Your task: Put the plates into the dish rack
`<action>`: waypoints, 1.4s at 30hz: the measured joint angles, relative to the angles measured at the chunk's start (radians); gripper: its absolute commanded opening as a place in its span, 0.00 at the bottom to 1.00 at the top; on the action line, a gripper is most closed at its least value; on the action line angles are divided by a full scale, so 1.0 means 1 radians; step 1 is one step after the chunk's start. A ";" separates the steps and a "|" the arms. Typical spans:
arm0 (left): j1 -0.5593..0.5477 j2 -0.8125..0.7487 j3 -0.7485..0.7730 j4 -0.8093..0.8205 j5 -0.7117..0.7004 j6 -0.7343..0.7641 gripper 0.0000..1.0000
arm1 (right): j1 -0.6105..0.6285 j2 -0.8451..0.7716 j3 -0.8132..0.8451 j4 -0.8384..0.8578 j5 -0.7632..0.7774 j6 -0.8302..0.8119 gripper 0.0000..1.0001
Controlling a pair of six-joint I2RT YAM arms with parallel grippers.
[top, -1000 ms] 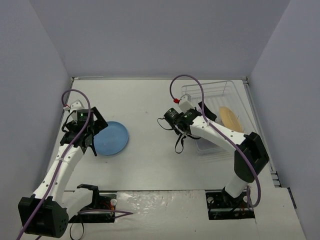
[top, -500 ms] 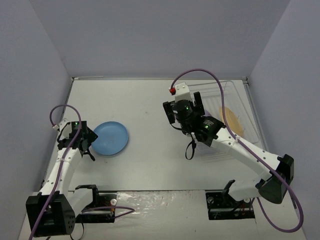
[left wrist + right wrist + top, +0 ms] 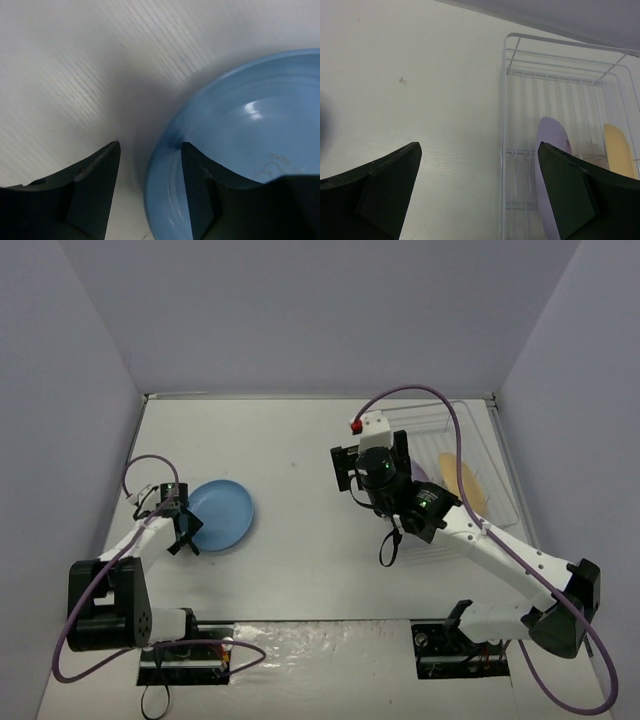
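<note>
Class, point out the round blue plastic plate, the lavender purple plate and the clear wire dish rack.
Round blue plastic plate (image 3: pixel 222 514): top external view, its centre.
Lavender purple plate (image 3: pixel 551 132): right wrist view, upper face.
Clear wire dish rack (image 3: pixel 503 110): right wrist view, left side rail.

White table (image 3: pixel 300 455), blue plate (image 3: pixel 222 514) at left, wire dish rack (image 3: pixel 480 440) (far right corner)

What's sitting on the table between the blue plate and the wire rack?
Nothing rests there: the table is bare between blue plate and rack; only the right gripper hangs over it, top view.
</note>
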 measured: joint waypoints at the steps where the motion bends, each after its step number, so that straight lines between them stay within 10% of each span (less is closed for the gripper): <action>1: 0.000 0.012 0.002 0.018 0.004 0.000 0.03 | 0.000 -0.013 -0.003 0.002 0.000 0.008 1.00; 10: -0.009 0.025 0.043 0.163 0.095 0.049 0.00 | -0.001 -0.116 -0.040 0.026 -0.065 0.069 1.00; 30: -0.420 -0.576 -0.011 0.276 0.216 0.292 0.00 | -0.004 0.178 -0.017 0.142 -0.435 0.142 0.91; 42: -0.466 -0.551 -0.033 0.315 0.240 0.336 0.07 | -0.029 0.175 -0.021 0.236 -0.533 0.217 0.00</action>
